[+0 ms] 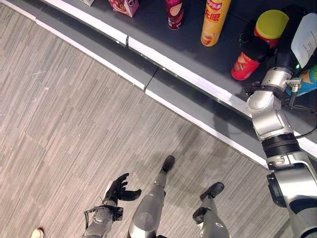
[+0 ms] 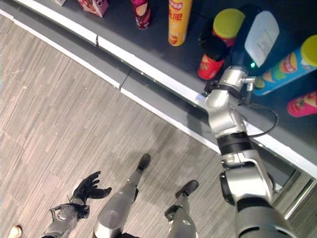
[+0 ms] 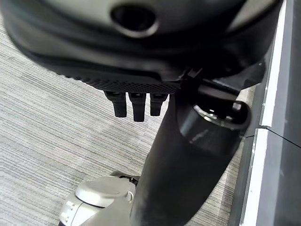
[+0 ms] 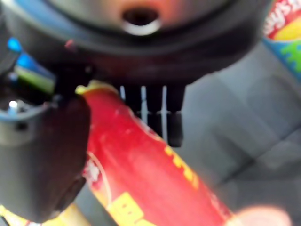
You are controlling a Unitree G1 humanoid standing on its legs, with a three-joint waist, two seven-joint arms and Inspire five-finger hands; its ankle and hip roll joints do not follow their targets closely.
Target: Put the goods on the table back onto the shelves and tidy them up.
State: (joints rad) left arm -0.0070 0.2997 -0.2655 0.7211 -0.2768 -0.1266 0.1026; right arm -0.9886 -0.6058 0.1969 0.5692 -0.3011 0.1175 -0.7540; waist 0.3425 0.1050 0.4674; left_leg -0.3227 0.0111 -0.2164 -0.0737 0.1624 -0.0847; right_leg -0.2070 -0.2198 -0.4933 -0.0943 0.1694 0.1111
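A red snack can with a yellow lid is over the dark shelf board, near its right part. My right hand is shut on the can's middle. In the right wrist view the thumb and fingers wrap the red can. I cannot tell whether the can's base touches the board. My left hand hangs low over the floor at the lower left, fingers relaxed and holding nothing.
On the shelf stand a tall yellow can, a dark red can and a pink box. A blue can and a pink can stand to the right. A white strip edges the shelf. A person's shoe is at the lower left.
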